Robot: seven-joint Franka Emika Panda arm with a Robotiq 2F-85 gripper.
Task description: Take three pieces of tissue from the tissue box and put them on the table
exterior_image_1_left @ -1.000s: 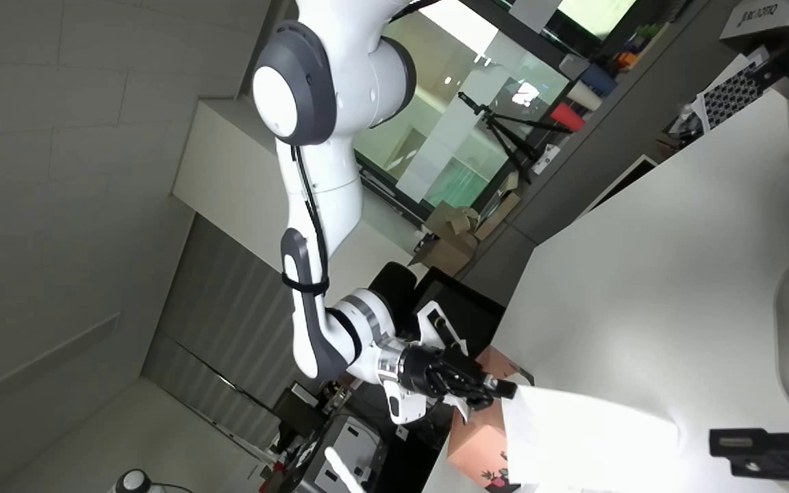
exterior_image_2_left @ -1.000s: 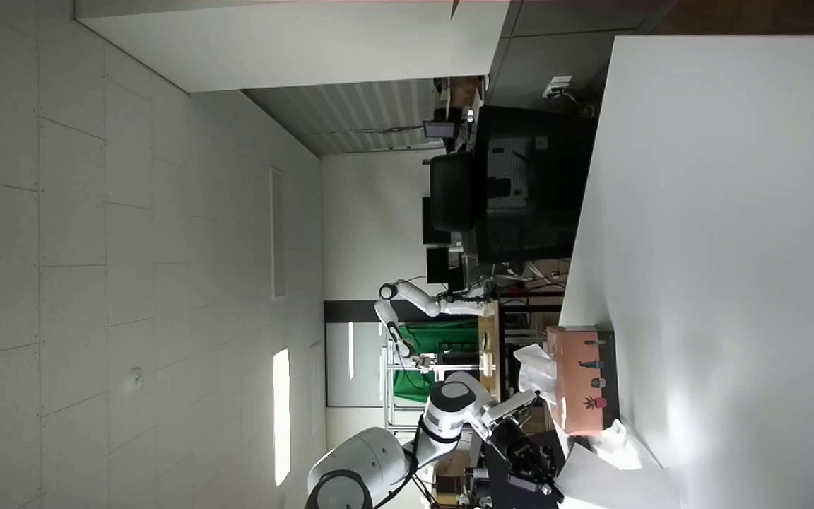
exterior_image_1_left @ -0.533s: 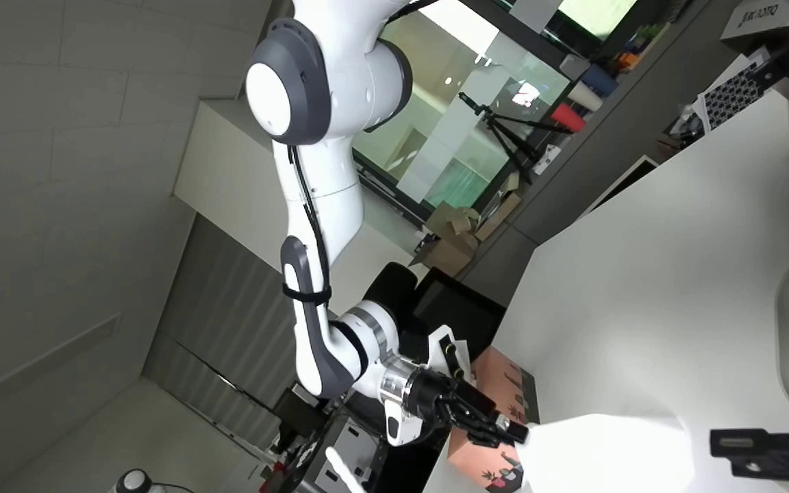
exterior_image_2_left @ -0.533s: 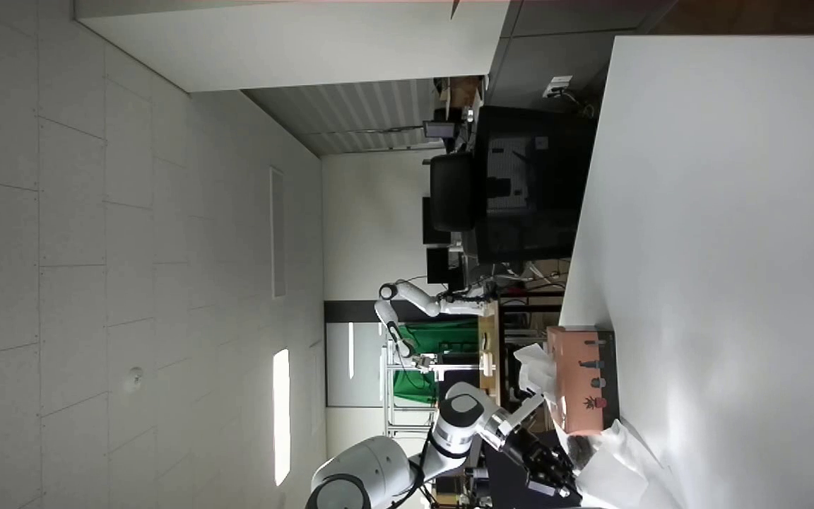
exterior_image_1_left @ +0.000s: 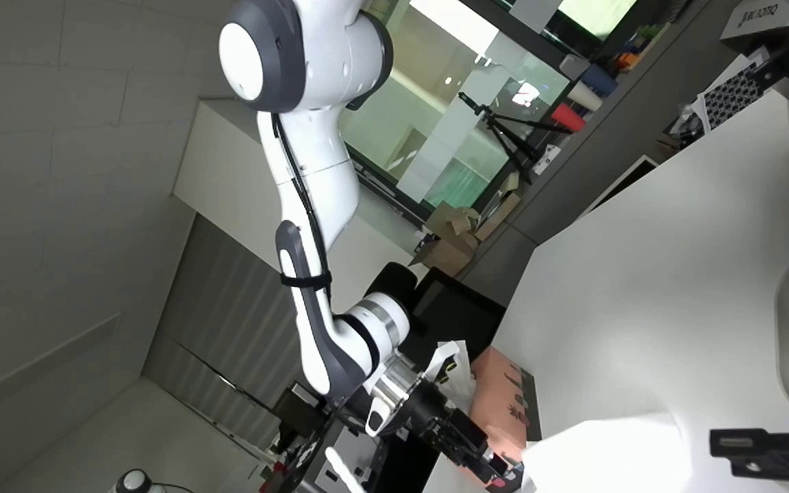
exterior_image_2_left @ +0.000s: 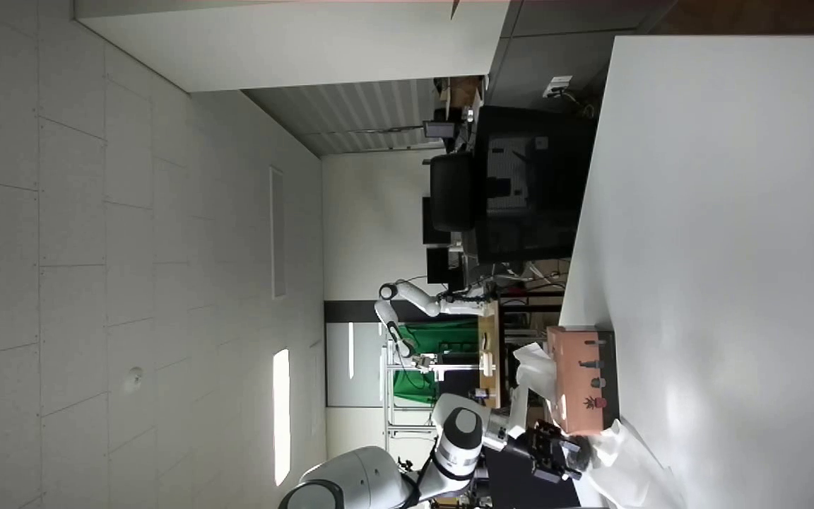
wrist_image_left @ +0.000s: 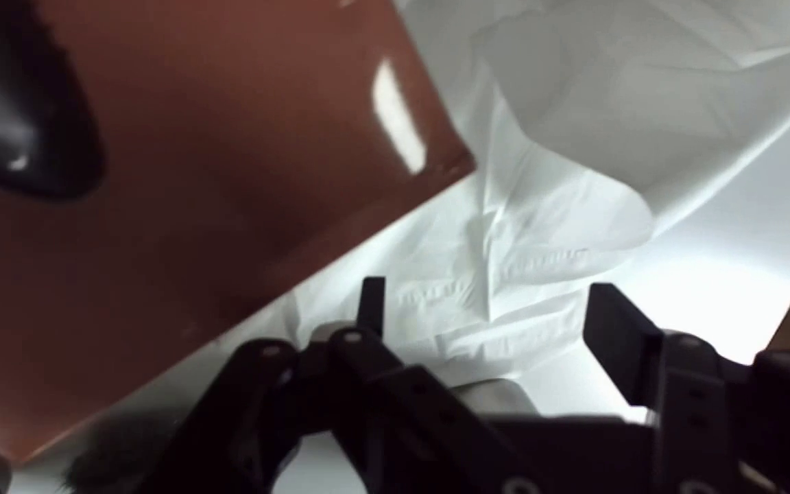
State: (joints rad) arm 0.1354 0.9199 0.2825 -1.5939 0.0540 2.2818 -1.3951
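White tissue [wrist_image_left: 539, 213] crumpled on the table [exterior_image_2_left: 732, 212], jaws parted close by

The tissue will weigh next to nothing, I judge: soft, limp, quick to tear if jerked, more inclined to crease than to slip. It lies just beside the tissue box [exterior_image_2_left: 580, 382], at five o'clock from it in an exterior view, and spreads from twelve to four o'clock in the wrist view. Folds run together, so how many sheets lie there cannot be told.

A further sheet [exterior_image_2_left: 535, 369] pokes from the box's top, on its nine o'clock side in an exterior view, and seems the likely next aim, with the task perhaps part-way along. Its best hold is probably the loose crest, out from the box: pinch a good fold, since a single thin edge could pull free or rip, then draw slowly in the direction the top faces. The box looks light and may drag along.

The jaws stand well apart, one at seven o'clock and its partner at four from the middle of the wrist view. Tissue shows through the gap between them; nothing is clasped. Whether either one brushes the tissue cannot be told, though in both exterior views they sit close beside it.
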